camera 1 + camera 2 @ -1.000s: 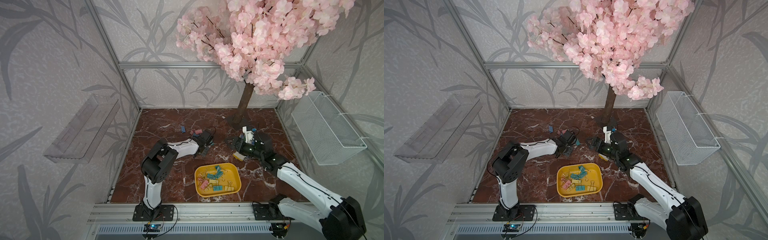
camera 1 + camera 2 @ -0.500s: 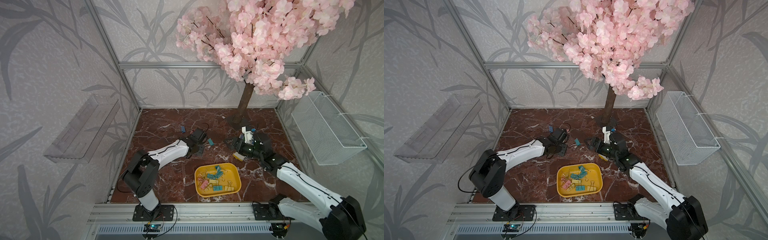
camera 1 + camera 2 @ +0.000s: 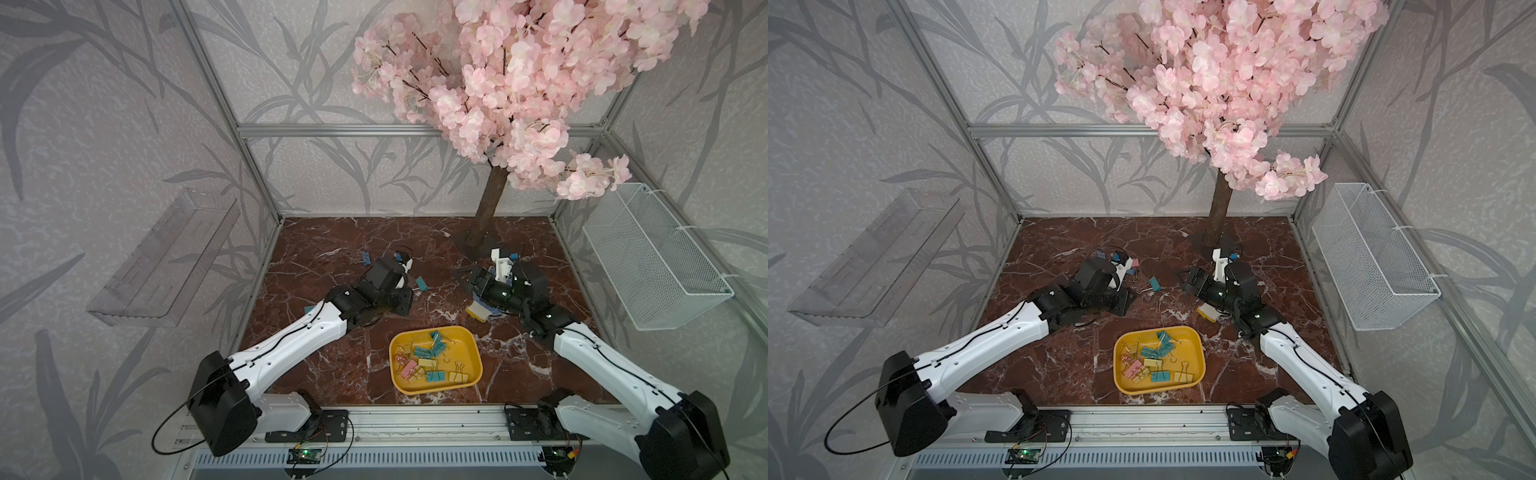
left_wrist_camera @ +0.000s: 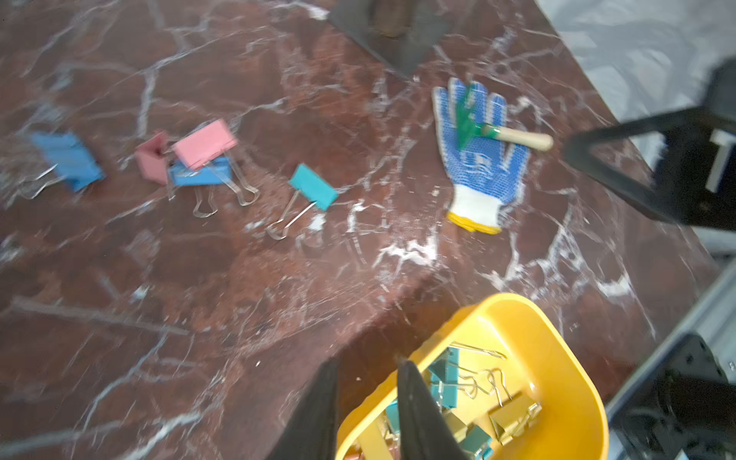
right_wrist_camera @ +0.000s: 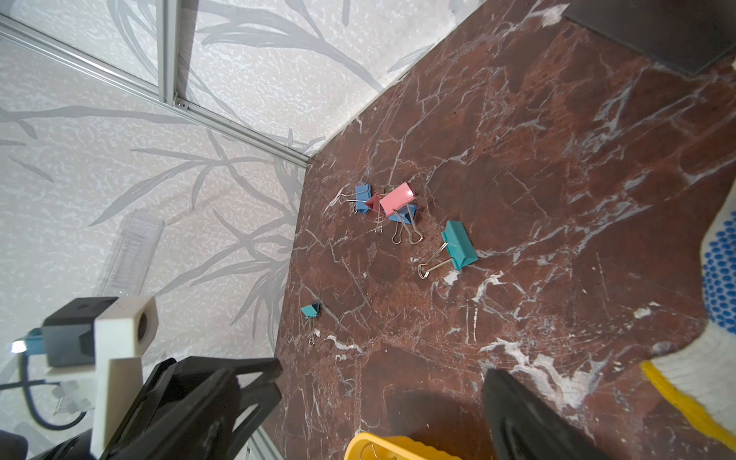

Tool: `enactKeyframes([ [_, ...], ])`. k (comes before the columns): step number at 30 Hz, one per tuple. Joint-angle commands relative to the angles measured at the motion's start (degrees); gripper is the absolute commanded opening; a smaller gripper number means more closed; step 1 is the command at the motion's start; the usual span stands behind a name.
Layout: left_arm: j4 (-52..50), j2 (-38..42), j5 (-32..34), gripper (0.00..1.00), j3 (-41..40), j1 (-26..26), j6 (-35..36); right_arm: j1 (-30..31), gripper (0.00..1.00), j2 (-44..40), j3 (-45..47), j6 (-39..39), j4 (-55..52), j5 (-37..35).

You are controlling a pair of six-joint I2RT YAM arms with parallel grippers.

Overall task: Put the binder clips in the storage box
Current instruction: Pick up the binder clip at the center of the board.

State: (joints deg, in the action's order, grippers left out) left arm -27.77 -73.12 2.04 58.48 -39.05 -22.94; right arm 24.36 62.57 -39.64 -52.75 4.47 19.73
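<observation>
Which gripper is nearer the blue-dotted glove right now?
Right. The right gripper hangs close beside the glove; the left gripper is farther off, by the storage box.
</observation>
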Motion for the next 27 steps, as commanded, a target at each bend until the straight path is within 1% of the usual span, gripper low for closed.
enactKeyframes([
  [1, -3.41, 2.65, 10.78, 0.37, -4.63, 10.02, -8.68, 0.05, 0.99, 1.27, -1.34, -0.23, 1.56, 1.57],
  [3, 1.54, 5.22, 6.35, 0.40, -9.65, 19.00, -11.47, 0.16, 0.99, 2.14, -1.40, -1.03, 2.26, 2.54],
  [5, 6.57, 6.93, 3.27, 0.48, -14.31, 27.53, -14.86, 0.09, 0.99, 2.66, -1.33, -1.43, 2.68, 3.37],
  [6, 8.59, 7.24, 2.46, 0.57, -16.30, 31.38, -16.73, 0.12, 0.99, 2.74, -1.34, -1.48, 2.73, 3.68],
  [7, 10.51, 7.03, 2.33, 0.70, -17.93, 34.37, -17.50, 0.08, 0.99, 2.61, -1.23, -1.64, 2.74, 3.94],
  [9, 13.17, 5.36, 3.79, 0.93, -19.79, 37.69, -17.42, 0.10, 0.99, 1.96, -0.73, -1.57, 2.59, 3.86],
  [10, 14.07, 3.84, 5.01, 0.99, -20.14, 38.39, -16.50, 0.11, 0.99, 1.42, -0.30, -1.66, 2.54, 3.62],
  [13, 14.06, -2.31, 7.10, 1.00, -19.28, 38.76, -14.22, 0.18, 0.99, -0.26, 0.98, -1.64, 2.40, 2.74],
  [17, 12.57, -8.95, 5.67, 1.00, -17.13, 40.12, -10.03, 0.16, 0.99, -1.54, 1.32, -1.01, 1.36, 2.24],
  [21, 10.34, -13.77, 9.94, 1.00, -15.22, 40.37, -7.00, 0.16, 0.99, -1.50, 1.28, -0.89, 1.41, 2.14],
  [24, 9.95, -15.30, 12.70, 1.00, -14.67, 40.41, -5.81, 0.19, 0.99, -0.75, 1.24, -1.20, 1.93, 2.55],
  [27, 10.24, -16.51, 12.55, 0.90, -14.46, 40.37, -5.01, 0.24, 0.99, -0.34, 1.22, -1.57, 2.20, 3.05],
])
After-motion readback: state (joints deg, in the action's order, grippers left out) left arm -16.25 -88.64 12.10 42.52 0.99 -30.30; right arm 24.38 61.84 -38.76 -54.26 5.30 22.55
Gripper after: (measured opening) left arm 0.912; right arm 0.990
